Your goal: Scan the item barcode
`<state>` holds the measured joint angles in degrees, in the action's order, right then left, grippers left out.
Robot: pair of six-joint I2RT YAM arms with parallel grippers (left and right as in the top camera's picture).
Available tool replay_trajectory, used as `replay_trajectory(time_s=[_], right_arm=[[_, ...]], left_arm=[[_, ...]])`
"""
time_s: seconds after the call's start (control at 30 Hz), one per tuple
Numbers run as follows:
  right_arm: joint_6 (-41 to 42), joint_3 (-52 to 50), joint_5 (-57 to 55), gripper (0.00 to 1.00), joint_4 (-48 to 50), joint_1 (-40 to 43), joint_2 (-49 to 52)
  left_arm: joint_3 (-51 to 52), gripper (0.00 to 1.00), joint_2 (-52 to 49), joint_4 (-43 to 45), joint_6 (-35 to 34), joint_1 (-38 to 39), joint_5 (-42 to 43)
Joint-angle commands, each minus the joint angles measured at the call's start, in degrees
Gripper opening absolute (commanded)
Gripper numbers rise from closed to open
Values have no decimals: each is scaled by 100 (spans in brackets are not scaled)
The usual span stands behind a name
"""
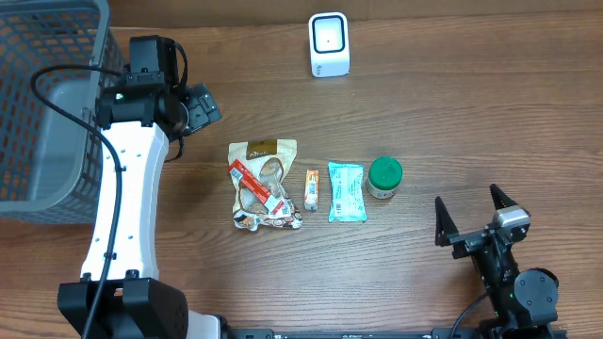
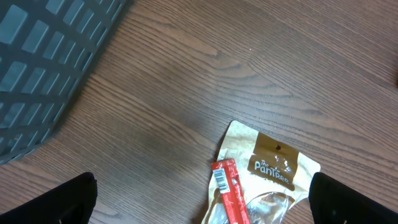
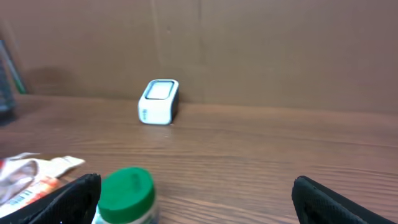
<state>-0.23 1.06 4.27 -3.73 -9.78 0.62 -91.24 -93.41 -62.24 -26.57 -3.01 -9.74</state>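
The bench (image 1: 471, 113) carries everything. The basket (image 1: 38, 113) fills the upper left of the overhead frame, probably set there to take goods once they are scanned.

The left end effector (image 1: 200, 106) hangs just right of the basket with its fingers spread wide and nothing between them. Its camera looks down on the top of the pouch, so it seems set for a first pick. The right end effector (image 1: 471, 215), at the lower right, is likewise released and empty, and faces up the frame toward the scanner.

Four items lie in a row at mid-frame, below the scanner and between the two arms, so either arm can likely reach them. Which one goes first I cannot tell.

- The pouch (image 1: 267, 153) lies flat at the left end. Its long axis runs up and down the frame, brown header toward the top.
- The teal packet (image 1: 346, 191) lies flat, long axis also up and down.
- The scanner (image 1: 329, 44) stands alone at top centre, well apart from the row, its window apparently turned toward the items.
- The jar (image 1: 384, 176) stands upright at the right end, green lid up.
- The red stick (image 1: 256, 185) rests across the pouch on a slant from upper left to lower right. Its barcode shows at the upper end.
- The orange packet (image 1: 312, 188) sits between pouch and teal packet, long axis up and down.
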Motion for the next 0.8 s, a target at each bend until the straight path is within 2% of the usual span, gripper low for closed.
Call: replay_trajectory(time_s=[0.0, 0.17, 0.33, 0.57, 0.77], right_arm=[[221, -59, 402, 100, 282, 15, -46], [356, -42, 636, 100, 354, 15, -46], [911, 389, 623, 100, -208, 17, -46], [944, 1945, -28, 100, -1801, 17, 157], [942, 3620, -186, 100, -2774, 15, 1172]], left_arm=[[-44, 100, 90, -11, 22, 2, -118], [-46, 100, 90, -11, 22, 2, -118], [-44, 100, 90, -11, 22, 2, -118], [-44, 100, 90, -11, 22, 2, -118], [-46, 100, 90, -11, 22, 2, -118]])
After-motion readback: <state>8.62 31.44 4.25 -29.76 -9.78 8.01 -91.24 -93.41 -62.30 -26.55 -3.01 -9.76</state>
